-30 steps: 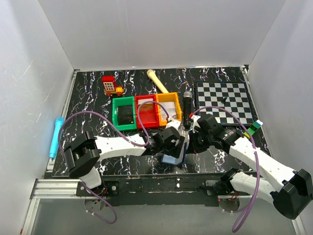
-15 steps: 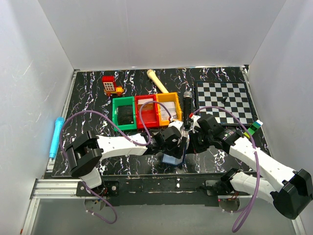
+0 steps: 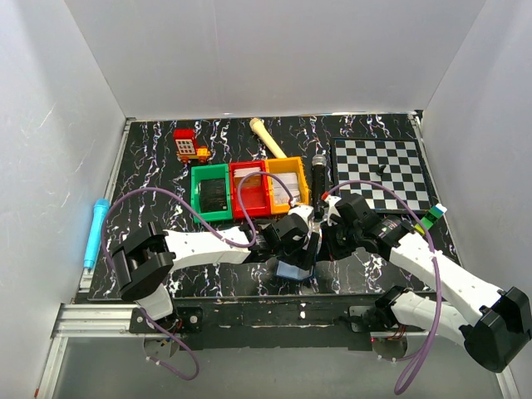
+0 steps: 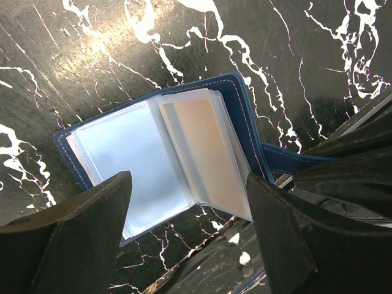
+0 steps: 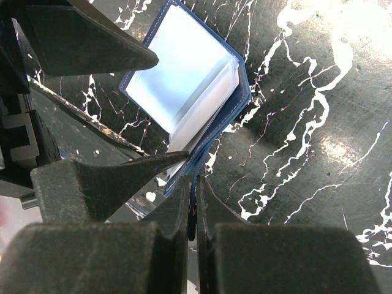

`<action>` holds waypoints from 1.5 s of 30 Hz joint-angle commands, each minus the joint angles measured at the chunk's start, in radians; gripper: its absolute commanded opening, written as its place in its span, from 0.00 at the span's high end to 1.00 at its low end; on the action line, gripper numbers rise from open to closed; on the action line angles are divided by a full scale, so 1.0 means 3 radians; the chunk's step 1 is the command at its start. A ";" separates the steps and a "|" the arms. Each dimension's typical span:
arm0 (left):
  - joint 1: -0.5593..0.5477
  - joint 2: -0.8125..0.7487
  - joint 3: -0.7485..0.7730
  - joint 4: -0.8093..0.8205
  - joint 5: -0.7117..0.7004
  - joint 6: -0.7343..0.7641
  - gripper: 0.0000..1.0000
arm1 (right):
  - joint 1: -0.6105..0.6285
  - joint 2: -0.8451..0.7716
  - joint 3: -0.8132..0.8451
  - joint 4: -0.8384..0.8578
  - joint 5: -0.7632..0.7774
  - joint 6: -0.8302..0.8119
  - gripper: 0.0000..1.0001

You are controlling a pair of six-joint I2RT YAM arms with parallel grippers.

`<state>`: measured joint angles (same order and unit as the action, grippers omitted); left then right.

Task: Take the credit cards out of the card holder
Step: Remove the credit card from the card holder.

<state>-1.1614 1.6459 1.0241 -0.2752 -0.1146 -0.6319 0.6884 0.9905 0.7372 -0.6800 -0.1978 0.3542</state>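
Surface: black marble-patterned table (image 3: 150,158) inside white walls; both arms meet near the middle of its near edge.
Card holder: the card holder (image 4: 245,116) hangs open above the table close to the near edge, navy cover down, clear sleeves fanned upward; in the top view only a blue corner (image 3: 288,270) shows under the two wrists.
Cards: one tan-looking sleeve face (image 4: 205,156) and a pale blue one beside it; whether these are the credit cards themselves or empty sleeves I cannot tell.
Right gripper: the right gripper (image 5: 191,202) is pinched tight on the holder's blue edge flap, holding it up.
Left gripper: the left gripper (image 4: 187,211) stands wide, empty, a finger on each side of the open sleeves, above them.
Step in hand: holder steadied and opened; no card drawn out yet, by my reading.
Next move: likely lower the left fingers onto one card edge, close narrowly, slide it out along its sleeve while the right keeps its pinch.
Elsewhere: colored bins (image 3: 249,187) and a checkerboard (image 3: 381,170) toward the far side.
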 commanded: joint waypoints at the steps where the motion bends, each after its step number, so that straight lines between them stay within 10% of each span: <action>1: -0.0015 -0.0061 0.0023 0.0064 0.0024 0.0010 0.25 | -0.0004 0.0017 0.0115 0.0047 -0.0067 -0.0051 0.99; 30: 0.0154 -0.0531 -0.0258 -0.0494 -0.0651 -0.0281 0.25 | -0.0009 0.0017 0.0120 0.0037 0.0010 -0.0061 0.99; 39: 0.0215 -0.0547 -0.0356 0.0196 0.0074 0.0117 0.29 | -0.0055 0.0129 0.0099 -0.0080 0.0357 0.0092 0.99; 45: 0.0266 -0.0327 -0.0228 0.0422 0.0321 0.0255 0.32 | -0.0126 0.0150 0.0211 -0.0335 0.0643 0.0256 0.53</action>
<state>-1.0962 1.5246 0.9104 -0.2165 -0.0879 -0.6003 0.6624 1.0462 0.7372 -0.7158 -0.0868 0.3965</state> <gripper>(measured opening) 0.686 0.388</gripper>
